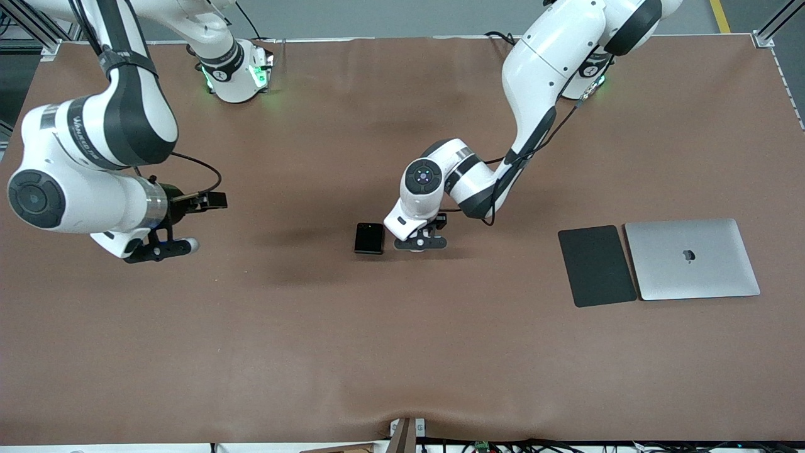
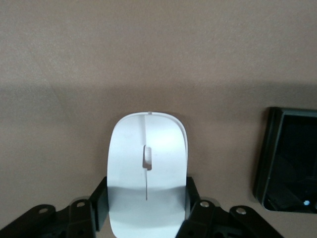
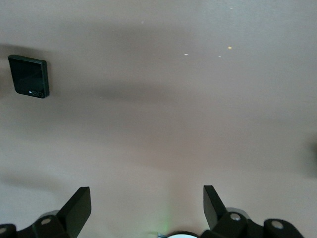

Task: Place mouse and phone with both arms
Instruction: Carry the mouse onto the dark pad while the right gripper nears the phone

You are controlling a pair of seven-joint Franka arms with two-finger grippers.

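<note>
The white mouse (image 2: 147,163) lies on the brown table between the fingers of my left gripper (image 2: 147,204). Both fingers press against its sides. In the front view my left gripper (image 1: 420,242) is low over the middle of the table and hides the mouse. The black folded phone (image 1: 369,238) lies flat right beside the mouse, toward the right arm's end. It also shows in the left wrist view (image 2: 290,161) and in the right wrist view (image 3: 29,76). My right gripper (image 1: 160,247) hangs open and empty above bare table near the right arm's end, and it also shows in the right wrist view (image 3: 146,208).
A dark grey mouse pad (image 1: 596,265) and a closed silver laptop (image 1: 692,259) lie side by side toward the left arm's end of the table. The brown table (image 1: 402,352) stretches wide nearer to the front camera.
</note>
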